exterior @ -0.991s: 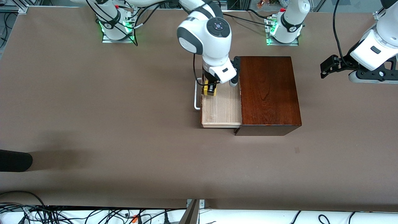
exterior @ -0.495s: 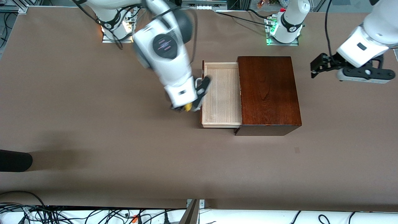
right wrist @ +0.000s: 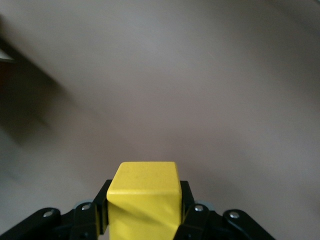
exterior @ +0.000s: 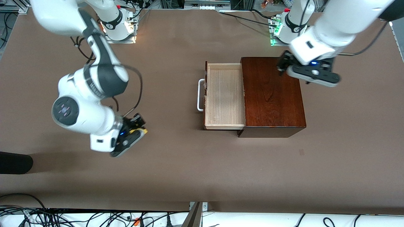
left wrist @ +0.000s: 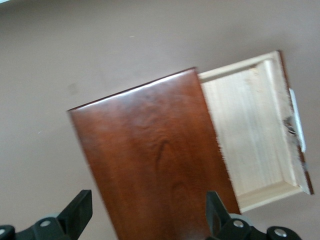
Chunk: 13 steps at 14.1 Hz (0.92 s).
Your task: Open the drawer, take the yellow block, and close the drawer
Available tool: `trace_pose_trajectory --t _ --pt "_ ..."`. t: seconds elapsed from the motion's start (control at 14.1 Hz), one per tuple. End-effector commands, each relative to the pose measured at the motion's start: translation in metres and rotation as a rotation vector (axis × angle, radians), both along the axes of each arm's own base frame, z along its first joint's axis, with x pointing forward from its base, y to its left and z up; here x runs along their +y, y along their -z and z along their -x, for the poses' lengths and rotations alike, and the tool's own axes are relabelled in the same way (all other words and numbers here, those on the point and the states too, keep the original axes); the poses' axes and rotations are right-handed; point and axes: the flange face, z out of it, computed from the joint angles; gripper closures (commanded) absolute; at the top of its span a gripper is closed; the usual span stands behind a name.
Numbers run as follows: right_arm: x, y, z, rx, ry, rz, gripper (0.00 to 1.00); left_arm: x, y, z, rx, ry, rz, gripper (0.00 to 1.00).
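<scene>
A: Where's the yellow block [right wrist: 144, 197]?
B: Lower left of the front view, clamped in the right gripper [exterior: 136, 128] over bare table [exterior: 176, 164].
A: The drawer [exterior: 224, 94]?
B: Pulled out, pale wood, nothing inside.
A: Left gripper [left wrist: 145, 220]?
B: Fingers spread, over the glossy box [exterior: 272, 94].

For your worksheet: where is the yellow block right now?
The yellow block is clamped in the right gripper, over bare table toward the right arm's end, well clear of the open drawer.

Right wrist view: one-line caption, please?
Right gripper shut on small bright yellow cube above bare brown tabletop.
</scene>
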Motion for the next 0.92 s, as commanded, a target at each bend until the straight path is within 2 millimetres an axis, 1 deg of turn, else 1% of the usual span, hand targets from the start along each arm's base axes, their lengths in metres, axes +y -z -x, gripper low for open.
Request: trace_pose_trajectory --t 0.0,0.14,0.21,0.28,0.35,0.42,0.5,0.64,0.71,0.78,0.85 --pt "-0.032 0.031 0.001 0.032 0.128 0.079 1.0 -0.053 0.002 0.009 -0.018 0.094 0.033 0.0" --pt "-0.056 0.057 0.004 0.064 0.182 0.108 1.0 -0.083 0.005 0.023 -0.03 0.159 0.034 0.0" --pt "-0.065 0.067 0.009 0.081 0.195 0.12 1.0 -0.1 0.013 0.028 -0.022 0.197 0.032 0.0" --pt "-0.071 0.064 0.014 0.083 0.206 0.124 1.0 -0.12 0.026 0.034 -0.004 0.23 0.026 0.0" --pt "-0.072 0.068 0.021 0.096 0.213 0.13 1.0 -0.142 0.038 0.041 -0.003 0.286 0.029 0.0" --pt "-0.075 0.069 0.03 0.101 0.234 0.138 1.0 -0.172 0.047 0.052 -0.02 0.408 0.041 0.0" --pt "-0.083 0.076 0.041 0.102 0.247 0.144 1.0 -0.201 0.062 0.061 -0.026 0.536 0.046 0.0" --pt "-0.098 0.094 0.069 0.057 0.268 0.143 1.0 -0.245 0.085 0.067 -0.027 0.69 0.061 0.0" --pt "-0.101 0.104 0.081 0.04 0.275 0.138 1.0 -0.263 0.096 0.068 -0.021 0.746 0.065 0.0" --pt "-0.103 0.115 0.091 0.035 0.302 0.14 1.0 -0.275 0.105 0.065 -0.023 0.823 0.071 0.0" --pt "-0.11 0.126 0.097 0.043 0.336 0.15 1.0 -0.293 0.118 0.067 -0.02 0.966 0.077 0.0"
